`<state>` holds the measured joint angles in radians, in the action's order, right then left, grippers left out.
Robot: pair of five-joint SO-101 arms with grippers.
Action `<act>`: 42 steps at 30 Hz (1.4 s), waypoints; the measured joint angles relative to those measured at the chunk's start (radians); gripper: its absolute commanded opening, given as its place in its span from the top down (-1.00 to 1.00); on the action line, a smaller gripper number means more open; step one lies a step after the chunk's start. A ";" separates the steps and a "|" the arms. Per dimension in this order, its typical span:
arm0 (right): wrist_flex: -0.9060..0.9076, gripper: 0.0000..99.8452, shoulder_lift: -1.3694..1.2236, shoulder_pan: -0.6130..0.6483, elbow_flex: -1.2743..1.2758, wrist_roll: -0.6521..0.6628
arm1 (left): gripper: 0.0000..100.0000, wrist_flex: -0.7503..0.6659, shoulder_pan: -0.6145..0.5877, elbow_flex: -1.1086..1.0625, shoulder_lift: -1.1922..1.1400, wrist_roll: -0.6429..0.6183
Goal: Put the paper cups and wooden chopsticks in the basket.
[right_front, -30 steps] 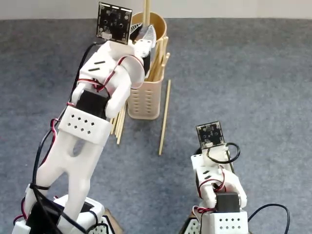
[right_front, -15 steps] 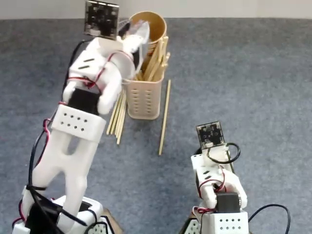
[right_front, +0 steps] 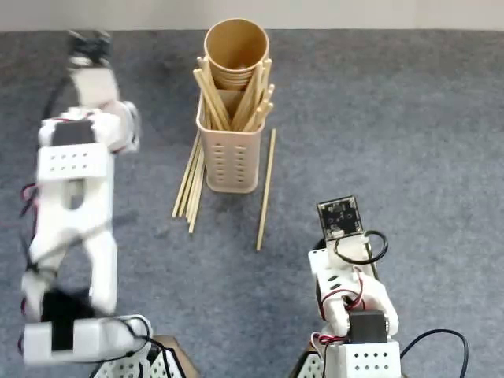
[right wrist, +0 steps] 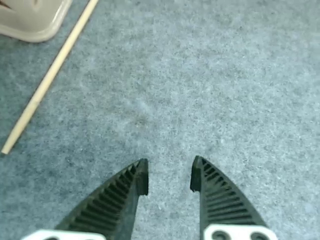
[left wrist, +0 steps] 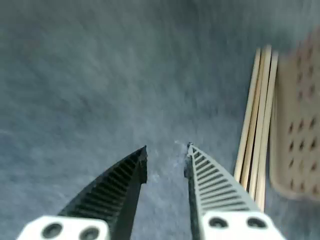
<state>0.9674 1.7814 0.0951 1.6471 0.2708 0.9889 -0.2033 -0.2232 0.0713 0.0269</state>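
Your grey desk [right_front: 409, 118] carries everything. Your left arm [right_front: 72, 181] stretches up the left side of the desk, well apart from the basket. Your right arm [right_front: 350, 307] stays folded low at the near edge, to the right of the basket.

The beige basket [right_front: 231, 161], with rows of holes in its wall, stands in the middle at the far side of the desk. A stack of paper cups [right_front: 235, 43] sits in its far end, mouth up. Several wooden chopsticks [right_front: 213, 98] lean inside the basket, just in front of the cups.

More are left on the desk. A bundle of chopsticks [right_front: 187, 185] lies just beside the basket's left wall, running along it. A single chopstick [right_front: 266, 189] lies just beside the right wall, its near end reaching toward your right arm.

Your left gripper [left wrist: 167, 147] hangs over bare desk with a narrow gap between its tips and holds nothing; the bundle lies close by. Your right gripper [right wrist: 170, 160] also shows a narrow gap and is empty, over bare desk, apart from the single chopstick.
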 measured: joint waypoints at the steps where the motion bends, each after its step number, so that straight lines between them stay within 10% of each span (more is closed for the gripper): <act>1: 0.000 0.70 0.000 0.000 0.000 0.000 | 0.71 0.012 0.020 0.008 -0.054 0.026; 23: -0.031 0.70 0.000 0.000 0.002 0.000 | 0.61 0.160 0.160 0.431 -0.675 0.094; 42: -0.031 0.70 0.000 0.000 0.002 0.000 | 0.61 0.480 0.155 0.804 -0.750 0.094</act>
<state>0.9367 1.7814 0.0951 1.6487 0.2708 1.4691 -0.0483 0.5808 -0.6790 0.1204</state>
